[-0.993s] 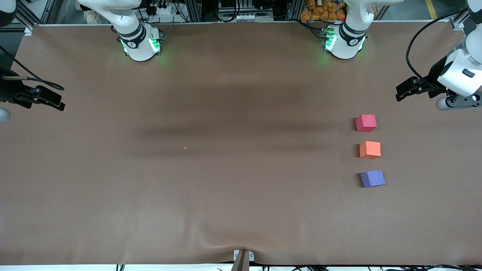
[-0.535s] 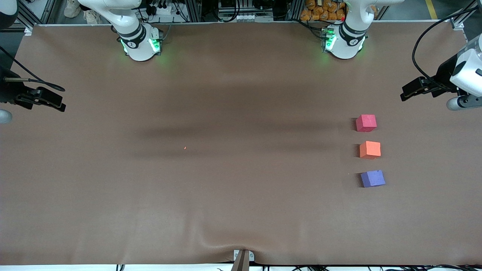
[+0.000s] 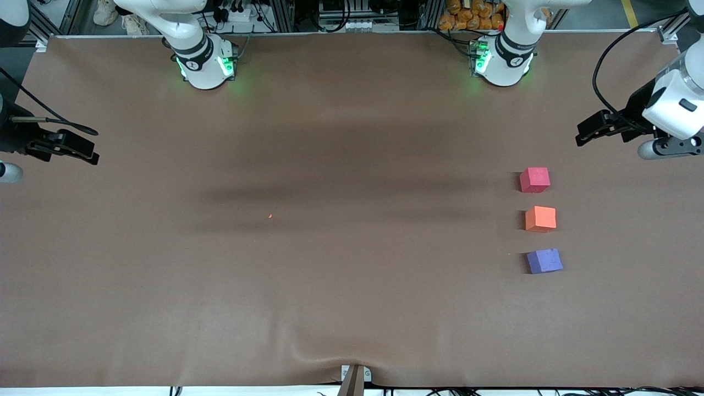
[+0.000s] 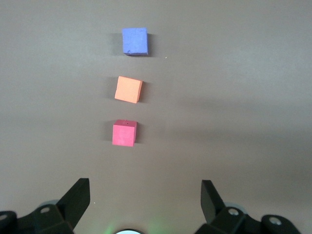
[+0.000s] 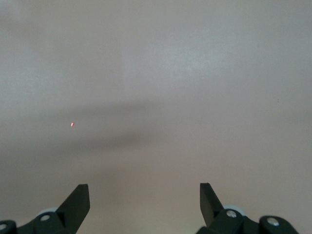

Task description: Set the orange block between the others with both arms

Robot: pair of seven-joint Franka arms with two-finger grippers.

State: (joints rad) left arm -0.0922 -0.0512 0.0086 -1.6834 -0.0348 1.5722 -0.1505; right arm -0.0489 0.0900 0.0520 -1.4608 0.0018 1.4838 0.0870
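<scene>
Brown surface: matte cloth-like sheet, smooth, w/ a soft ripple at the edge nearest the front cam.
Orange block: small matte cube, foam-like, crisp edges, flat bright orange; sits on the surface toward the left arm's end, not touched by anything. Also in left wrist view.
Red-pink cube: same size & matte foam look; farther from front cam than orange block, small gap between them. Wrist view.
Purple-blue cube: same size, turned a bit askew; nearer to front cam than orange block, small gap. Wrist view.
Row: three cubes in one line, orange block between the other two, none touching.
Orange speck: tiny fleck on the surface, well apart from orange block, toward the right arm's end; also in right wrist view.
Left claw: black, two fingers, released & spread wide, holds nothing; up over the surface near the red-pink cube, at the left arm's end. Own view.
Right claw: black, released, fingers apart, holds nothing; over the surface edge at the right arm's end, well apart from orange block. Own view.
Arm bases: white w/ black bands, green-lit, left & right.
</scene>
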